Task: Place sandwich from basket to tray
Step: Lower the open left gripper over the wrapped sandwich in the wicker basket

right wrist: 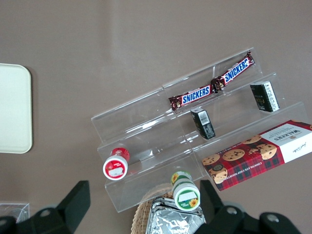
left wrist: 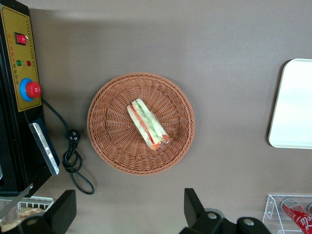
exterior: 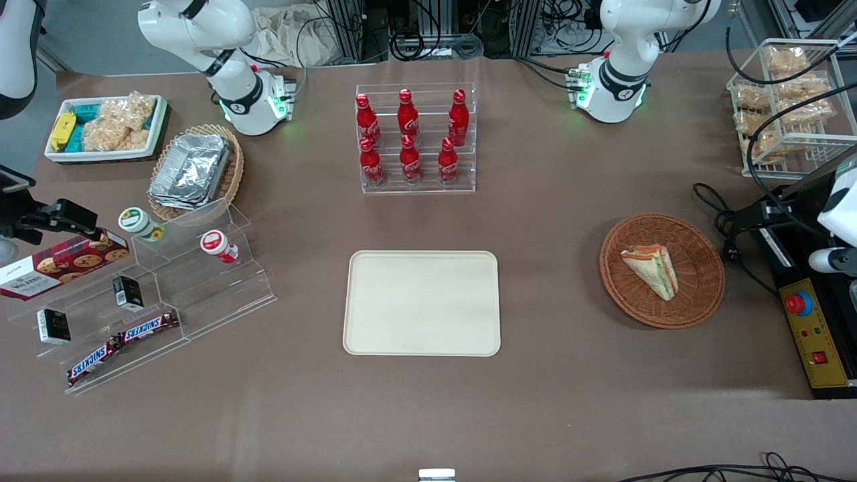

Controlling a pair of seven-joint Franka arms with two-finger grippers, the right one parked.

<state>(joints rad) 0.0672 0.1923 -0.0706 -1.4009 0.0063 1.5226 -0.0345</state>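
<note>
The sandwich [exterior: 651, 270] [left wrist: 147, 124], a clear-wrapped wedge with orange-red and green filling, lies in the middle of the round reddish-brown basket [exterior: 703, 294] [left wrist: 107, 141]. The cream tray [exterior: 422, 302] [left wrist: 295, 105] sits bare beside the basket, toward the parked arm's end of the table. My gripper [left wrist: 129, 212] hangs high above the table, open, with only bare tabletop between its wide-spread black fingers [left wrist: 195, 207]. It is just off the basket's rim and well clear of the sandwich.
A black-and-yellow control box [exterior: 813, 341] [left wrist: 22, 92] with a red button and a looped cable [left wrist: 73, 161] lie beside the basket. A rack of red bottles [exterior: 415, 137] stands farther from the front camera than the tray. A wire snack rack [exterior: 790, 100] stands at the working arm's end.
</note>
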